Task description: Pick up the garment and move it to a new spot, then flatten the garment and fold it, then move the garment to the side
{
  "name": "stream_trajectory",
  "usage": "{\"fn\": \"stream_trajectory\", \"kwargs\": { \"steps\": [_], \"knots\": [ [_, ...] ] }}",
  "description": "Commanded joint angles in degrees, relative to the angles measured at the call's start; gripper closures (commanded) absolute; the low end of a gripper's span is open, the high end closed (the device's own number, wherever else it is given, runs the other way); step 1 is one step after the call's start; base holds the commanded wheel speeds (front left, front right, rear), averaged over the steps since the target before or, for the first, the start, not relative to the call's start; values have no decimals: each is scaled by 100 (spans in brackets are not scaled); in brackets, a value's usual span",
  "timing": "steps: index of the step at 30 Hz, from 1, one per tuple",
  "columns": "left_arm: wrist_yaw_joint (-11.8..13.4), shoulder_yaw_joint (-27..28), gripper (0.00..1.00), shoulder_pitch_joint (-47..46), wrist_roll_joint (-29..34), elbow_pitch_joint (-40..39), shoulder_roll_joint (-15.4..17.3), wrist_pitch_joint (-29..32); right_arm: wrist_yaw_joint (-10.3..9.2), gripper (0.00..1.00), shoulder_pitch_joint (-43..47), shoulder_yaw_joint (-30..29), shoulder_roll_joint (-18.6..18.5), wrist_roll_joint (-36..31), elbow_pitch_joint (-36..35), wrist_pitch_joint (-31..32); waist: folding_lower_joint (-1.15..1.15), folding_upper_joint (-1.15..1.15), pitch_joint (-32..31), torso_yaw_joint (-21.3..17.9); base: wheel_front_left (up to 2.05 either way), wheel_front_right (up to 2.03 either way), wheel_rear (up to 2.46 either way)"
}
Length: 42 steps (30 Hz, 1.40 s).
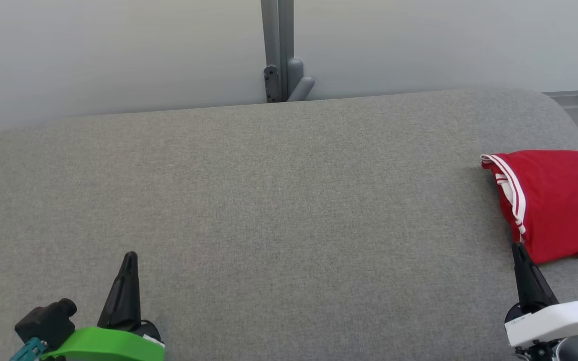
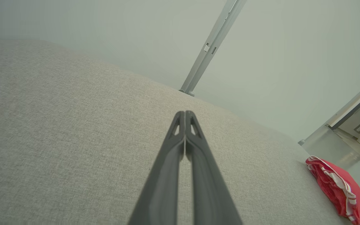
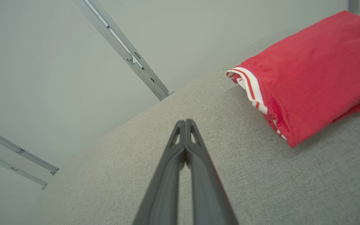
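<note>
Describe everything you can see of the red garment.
The red garment looks like soft knit cloth, bright red, with white trim carrying thin red stripes along one open edge. It lies folded into a compact, slightly puffy bundle at the right end of the grey upholstered surface, cut off by the head view's right edge. The trimmed edge faces the surface's middle. Only the surface touches it. The right gripper, shut, sits near its corner but apart from it.
</note>
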Motion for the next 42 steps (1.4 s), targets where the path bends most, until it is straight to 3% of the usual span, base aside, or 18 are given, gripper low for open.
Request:
{"fn": "stream_trajectory", "kwargs": {
  "steps": [1,42],
  "knots": [
    [-47,54,100,23,-264,-114,-11,22,-2,100,-135,-48,-60,293,-36,71,0,0,1,1,0,0,0],
    [-266,192,100,366,-2863,-452,-418,171,-2,100,-280,-476,-56,3224,357,1001,0,0,19,14,0,0,0]
  ]
}}
